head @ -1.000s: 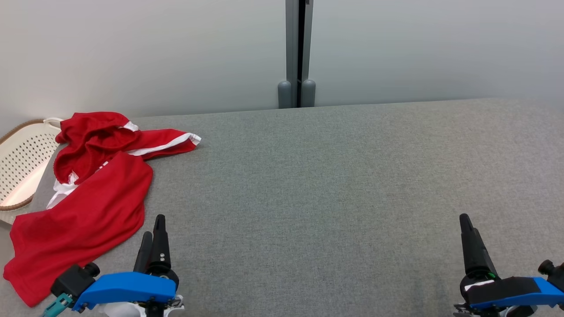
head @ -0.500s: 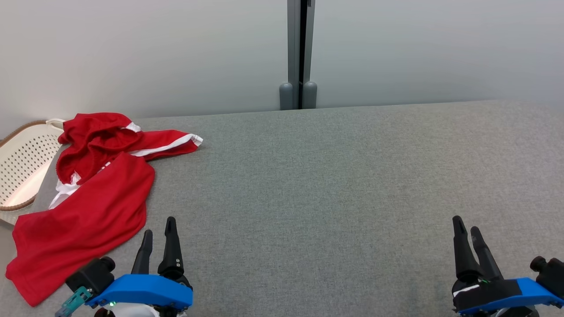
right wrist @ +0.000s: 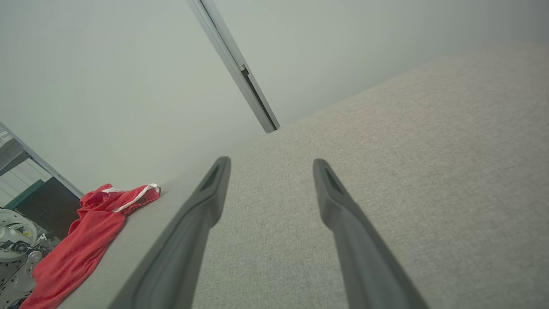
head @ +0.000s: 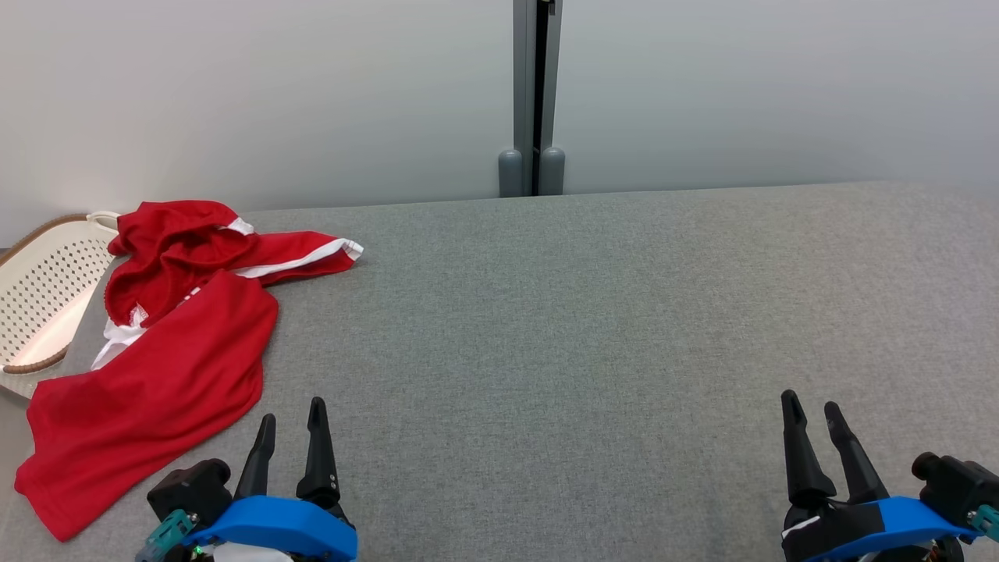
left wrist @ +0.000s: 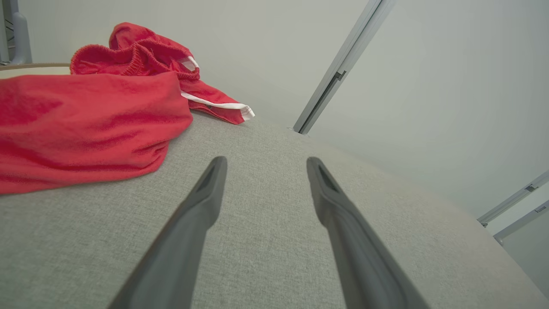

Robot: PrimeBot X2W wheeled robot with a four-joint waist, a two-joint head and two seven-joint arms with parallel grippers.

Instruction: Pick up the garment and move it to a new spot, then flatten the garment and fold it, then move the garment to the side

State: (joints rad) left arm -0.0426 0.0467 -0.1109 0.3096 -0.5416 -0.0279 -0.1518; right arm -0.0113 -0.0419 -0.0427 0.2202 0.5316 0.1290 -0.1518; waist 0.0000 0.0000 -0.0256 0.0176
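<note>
Nearest, the left gripper (head: 291,411) and right gripper (head: 810,402) have rolled within the last second so both fingers show — jaws wide, empty; the crumpled red garment (head: 156,367) lies unmoved at ten o'clock on the grey table (head: 585,312), beside the basket (head: 47,289) — the pickup is not yet begun.

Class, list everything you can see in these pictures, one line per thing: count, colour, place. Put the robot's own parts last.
garment: one, red with white trim, crumpled at the table's left end, draped over its edge
basket: one, white and perforated with a brown rim, just beyond the table's left end
table: one, grey fabric top, spanning the head view
wall joint post: one, grey, upright behind the table's middle
left gripper: one, dark fingers, open, lower left beside the garment
right gripper: one, dark fingers, open, lower right
</note>
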